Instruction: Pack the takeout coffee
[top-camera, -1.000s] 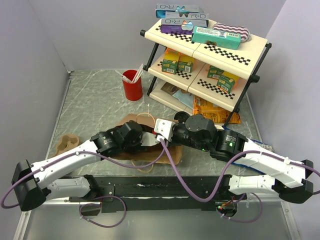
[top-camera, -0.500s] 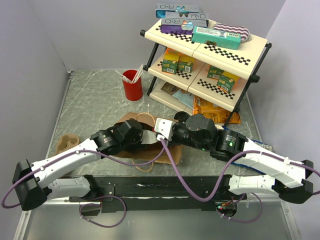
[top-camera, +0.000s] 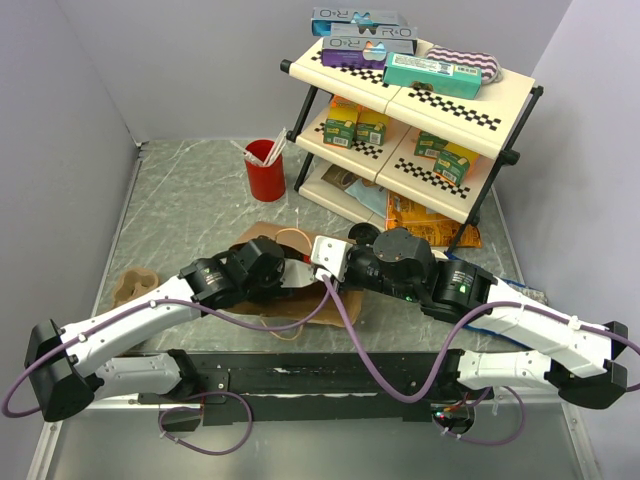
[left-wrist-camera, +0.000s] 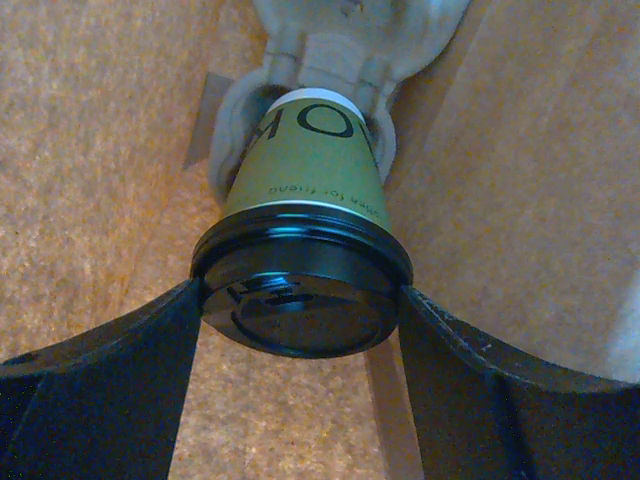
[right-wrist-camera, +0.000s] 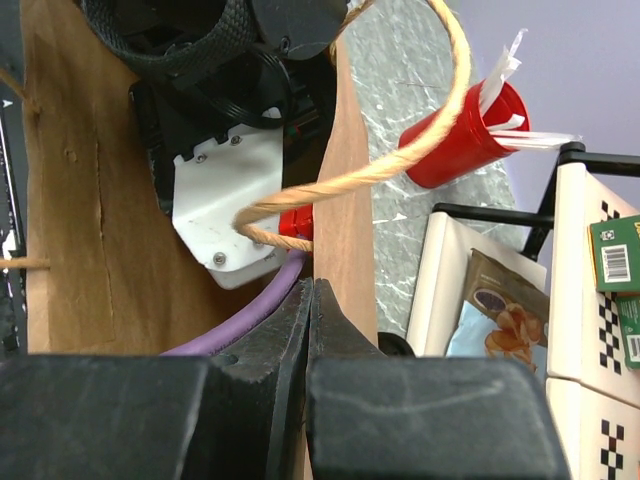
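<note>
The takeout coffee (left-wrist-camera: 305, 170), a dark green paper cup with a black lid (left-wrist-camera: 300, 290), lies inside a brown paper bag (left-wrist-camera: 100, 150). Its base rests in a pale pulp cup carrier (left-wrist-camera: 340, 40) deeper in the bag. My left gripper (left-wrist-camera: 300, 300) is shut on the lid, one finger on each side. In the top view the left wrist reaches into the bag (top-camera: 300, 305), hiding the cup. My right gripper (right-wrist-camera: 312, 290) is shut on the edge of the bag (right-wrist-camera: 345, 230), holding its mouth.
A red cup (top-camera: 265, 170) with sticks stands behind the bag. At the back right is a checkered shelf rack (top-camera: 420, 100) with boxes and snack packs. Another pulp carrier (top-camera: 135, 285) lies at the left. The bag's twine handle (right-wrist-camera: 400, 165) loops over the right wrist's view.
The left wrist has risen slightly, and the bag's far end and handle have shifted a little. The right arm has hardly moved.
</note>
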